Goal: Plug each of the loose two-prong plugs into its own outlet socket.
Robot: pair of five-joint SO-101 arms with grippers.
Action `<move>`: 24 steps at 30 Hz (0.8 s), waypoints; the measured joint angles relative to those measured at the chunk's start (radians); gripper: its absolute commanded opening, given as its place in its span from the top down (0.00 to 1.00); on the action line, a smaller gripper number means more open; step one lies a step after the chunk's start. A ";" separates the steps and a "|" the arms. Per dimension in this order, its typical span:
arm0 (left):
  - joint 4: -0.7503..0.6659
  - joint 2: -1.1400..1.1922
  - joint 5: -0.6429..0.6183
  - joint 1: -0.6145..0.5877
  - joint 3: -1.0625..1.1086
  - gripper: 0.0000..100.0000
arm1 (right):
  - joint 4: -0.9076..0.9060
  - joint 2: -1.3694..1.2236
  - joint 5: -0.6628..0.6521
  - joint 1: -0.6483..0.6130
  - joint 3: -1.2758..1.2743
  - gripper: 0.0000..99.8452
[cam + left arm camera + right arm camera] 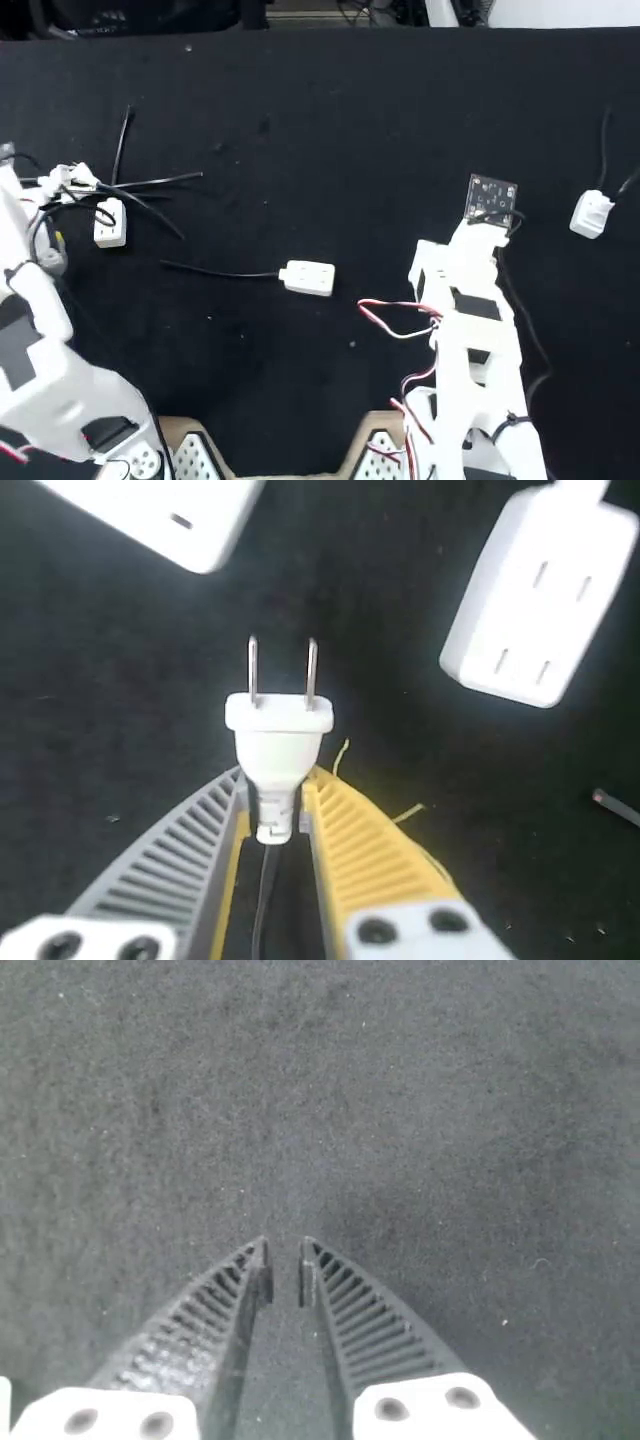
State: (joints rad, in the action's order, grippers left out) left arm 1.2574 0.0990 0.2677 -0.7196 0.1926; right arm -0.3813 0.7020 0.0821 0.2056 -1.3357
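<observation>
Left jaws: clenching on the neck of a two-prong plug [278, 730], with its cord running back between them.
Right jaws: standing parted by a narrow slit, grasping nothing, and hanging over bare black table [420, 1100].
Plug in hand: sitting centre frame in the left wrist view, with both prongs pointing toward the top edge, bare and touching nothing.
Nearest outlet [535, 600]: lying upper right of the plug in the left wrist view, tilted, showing empty slots. In the high view it is sitting at the left edge [110, 222].
White block [170, 510]: showing in part at the upper left of the left wrist view. Its kind cannot be told.
Middle outlet [308, 277]: lying centre frame in the high view, with a cable trailing off to its left.
Right-hand white block [592, 213]: lying near the right edge with two cables meeting at it. A plug looks to be in it already.
Loose cables [150, 185]: lying tangled at the upper left, beside the nearest outlet.
Progress: judging by these views, one plug is being carried and is not yet seated. Another plug looks to be in the right-hand white block already, but the task is not finished.
Room: the table's middle and top are lying open. The left arm [40, 380] is working close to the left edge amid the cables, so snagging is looking likely. The right arm [470, 320] is standing well apart from both the middle outlet and the right-hand white block.
</observation>
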 measured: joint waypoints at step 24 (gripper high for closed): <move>-0.166 -0.684 -0.103 0.884 0.539 0.97 | 0.000 0.000 0.003 0.000 0.000 0.95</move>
State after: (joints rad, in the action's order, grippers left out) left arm 1.0917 -0.5854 0.1649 0.1642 0.7311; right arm -0.3813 0.7020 0.0852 0.2056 -1.3357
